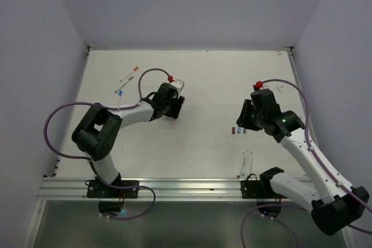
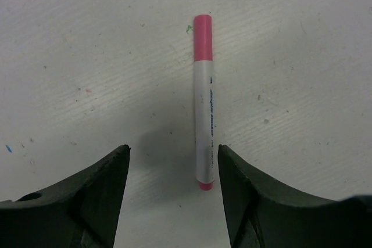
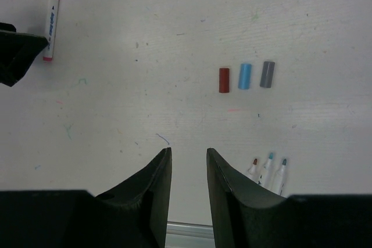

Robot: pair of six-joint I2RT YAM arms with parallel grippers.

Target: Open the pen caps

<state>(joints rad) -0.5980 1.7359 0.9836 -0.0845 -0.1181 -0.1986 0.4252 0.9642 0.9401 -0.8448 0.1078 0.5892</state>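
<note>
1. Broadly, the white surface [image 1: 203,85] is flecked with faint ink marks and carries every pen and cap.
2. The left pincer [image 2: 173,166] hangs low, left of centre, with its jaws wide. The pink pen [image 2: 204,114] lies flat between them, close to one finger, and is not gripped.
3. The right pincer [image 3: 189,161] hovers on the right, its jaws narrow with nothing between them.
4. A line of dark print runs along the pink pen's white barrel, too small to read. Its pink cap [image 2: 203,38] is on, at the end pointing away from the pincer.
5. Three uncapped pens [image 3: 268,168] lie side by side near the right arm's base.
6. Three more pens [image 1: 124,82], one orange-ended, one grey-ended and one blue-ended, lie at the far left.
7. A red cap [image 3: 224,79], a blue cap [image 3: 245,76] and a grey cap [image 3: 267,74] lie loose in a row, just beyond the uncapped pens.
</note>
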